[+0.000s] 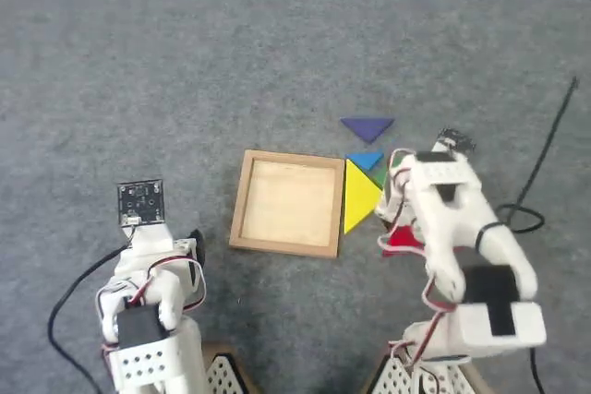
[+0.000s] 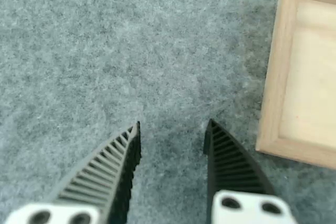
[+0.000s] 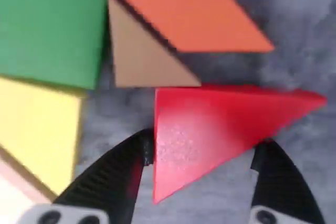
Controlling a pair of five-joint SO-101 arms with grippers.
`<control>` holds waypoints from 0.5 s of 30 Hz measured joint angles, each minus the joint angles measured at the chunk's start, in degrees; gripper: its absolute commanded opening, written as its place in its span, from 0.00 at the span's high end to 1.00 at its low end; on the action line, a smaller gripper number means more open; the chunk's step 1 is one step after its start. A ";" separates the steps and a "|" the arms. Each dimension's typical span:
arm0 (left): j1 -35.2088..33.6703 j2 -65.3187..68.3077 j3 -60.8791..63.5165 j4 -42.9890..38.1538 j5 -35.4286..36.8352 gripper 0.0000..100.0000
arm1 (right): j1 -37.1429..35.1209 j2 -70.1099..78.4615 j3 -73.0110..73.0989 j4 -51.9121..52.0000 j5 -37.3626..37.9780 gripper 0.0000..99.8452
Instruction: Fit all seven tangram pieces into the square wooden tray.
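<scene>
**Right end effector on red triangle, tray empty**

- Square wooden tray [image 1: 238, 205]: pale wood, raised rim, flat bare floor. It sits mid-table on the grey felt-like table [image 1: 138, 80]. No pieces in it.
- Right end effector [image 3: 205, 148]: ribbed black fingers [image 3: 113, 177] straddle the red triangle [image 3: 210, 124], still wide open, not pinching it yet. Can't tell if it's off the table.
- Just beside the red triangle: a tan small triangle [image 3: 139, 59], an orange parallelogram [image 3: 184, 9], and a green piece [image 3: 50, 30] with straight edges.
- Yellow large triangle [image 1: 358, 194]: one long edge lies along the tray's right rim.
- Small blue triangle [image 1: 367, 161] sits just beyond the yellow one; a dark blue triangle [image 1: 367, 126] is further out, apart from the rest.
- All pieces are flat, matte and solid-coloured.
- Left end effector [image 2: 172, 127]: jaws spread, nothing between them, over bare felt near the tray's corner.
</scene>
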 measured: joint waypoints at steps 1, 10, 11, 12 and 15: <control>0.00 0.00 0.00 0.00 0.00 0.81 | 1.49 0.88 -0.97 0.88 2.37 0.73; 0.00 0.00 0.00 0.00 0.00 0.81 | 21.10 2.02 -8.00 2.81 22.68 0.81; 0.00 0.00 0.00 0.00 0.00 0.81 | 23.12 2.02 -9.41 2.81 23.74 0.81; 0.00 0.00 0.00 0.00 0.00 0.81 | 25.05 2.02 -10.73 2.73 25.05 0.81; 0.00 0.00 0.00 0.00 0.00 0.81 | 28.48 2.02 -15.12 3.25 30.86 0.81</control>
